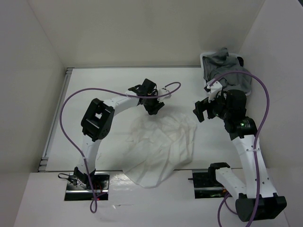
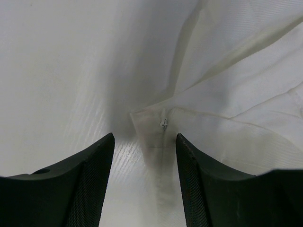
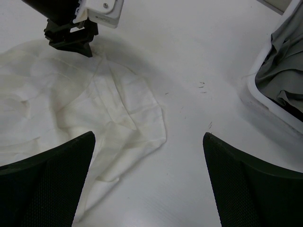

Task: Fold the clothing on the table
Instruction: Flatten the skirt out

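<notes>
Currently the white pleated skirt (image 1: 158, 151) lies spread but rumpled on the table (image 1: 94, 94), well apart from the white bin (image 3: 260, 94) that stands in the far right corner. The skirt sits to the left of that bin and nearer the arm bases, its nearest part reaching the table's front edge. Several layers overlap on the side that faces the bin, where one flap is turned over onto the rest. Grey garments (image 1: 227, 71) are heaped in the bin and spill over its rim. The left gripper (image 1: 154, 108) is low over the skirt's far edge, farther from the bin than its partner. In its wrist view its two dark fingers (image 2: 90, 184) stand apart, and a corner of the fabric with a short loose thread lies on the table in the gap between them. Neither pad presses the cloth, so nothing is held. The right gripper (image 1: 202, 112) hangs between the skirt and the bin, just beside the bin's near left corner and above bare tabletop at the skirt's bin-side edge. Its fingers (image 3: 255, 184) are spread wide, with nothing between them. A purple cable (image 1: 71, 109) loops up from each arm.
</notes>
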`<move>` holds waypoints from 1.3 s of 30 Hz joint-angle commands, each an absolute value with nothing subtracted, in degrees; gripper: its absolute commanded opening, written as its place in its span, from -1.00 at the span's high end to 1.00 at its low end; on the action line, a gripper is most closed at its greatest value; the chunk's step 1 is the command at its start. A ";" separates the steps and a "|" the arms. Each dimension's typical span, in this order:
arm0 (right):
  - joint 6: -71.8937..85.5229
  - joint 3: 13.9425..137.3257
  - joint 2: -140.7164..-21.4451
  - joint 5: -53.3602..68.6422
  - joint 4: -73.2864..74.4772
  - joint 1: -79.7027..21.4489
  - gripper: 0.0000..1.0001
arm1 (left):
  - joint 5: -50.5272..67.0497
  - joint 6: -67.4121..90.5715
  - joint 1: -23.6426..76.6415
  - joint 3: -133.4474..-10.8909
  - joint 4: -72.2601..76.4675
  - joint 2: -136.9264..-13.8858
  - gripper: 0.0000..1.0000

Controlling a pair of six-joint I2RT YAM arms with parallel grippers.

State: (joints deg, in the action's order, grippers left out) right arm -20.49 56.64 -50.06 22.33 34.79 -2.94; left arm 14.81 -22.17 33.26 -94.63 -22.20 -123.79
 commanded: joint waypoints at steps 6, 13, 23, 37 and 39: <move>-20.92 56.25 -48.69 23.38 34.10 -2.72 -0.97 | 18.62 -22.32 34.72 -95.89 -23.20 -124.10 -0.24; -20.92 55.72 -48.69 23.38 34.10 -2.72 -0.97 | 20.65 -25.05 35.24 -95.36 -26.46 -124.63 -0.24; -20.92 55.72 -48.16 23.38 34.10 -2.72 -0.97 | 18.28 -25.58 35.24 -94.83 -26.46 -125.16 0.05; -20.92 55.72 -47.64 22.32 33.57 -2.72 -0.97 | 17.75 -20.74 32.35 -98.70 -27.51 -118.57 1.00; -20.92 55.72 -47.64 22.32 33.57 -3.25 -0.97 | 18.28 -19.86 31.47 -99.32 -27.51 -116.90 1.00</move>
State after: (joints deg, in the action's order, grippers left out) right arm -20.62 55.83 -48.82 22.74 34.85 -2.96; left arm 17.69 -22.04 33.61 -96.05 -27.44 -122.85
